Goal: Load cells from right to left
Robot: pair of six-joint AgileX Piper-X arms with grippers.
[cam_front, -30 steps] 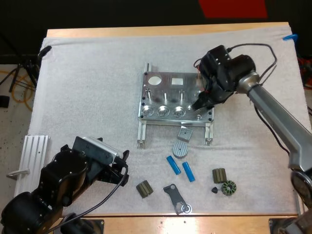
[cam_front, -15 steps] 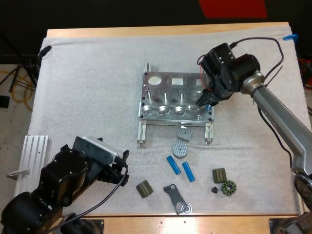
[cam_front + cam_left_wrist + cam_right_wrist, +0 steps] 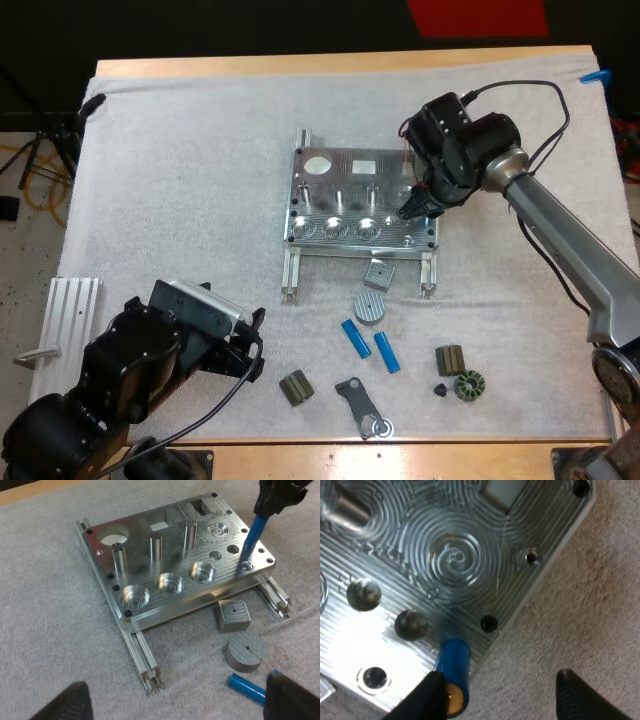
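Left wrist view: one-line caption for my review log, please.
Tilted blue cylinder under the right gripper, its lower end at a corner hole of the metal fixture.

A wooden table (image 3: pixel 330 64) carries a white mat (image 3: pixel 190 170); speckled floor (image 3: pixel 25 280) lies left, darkness beyond.
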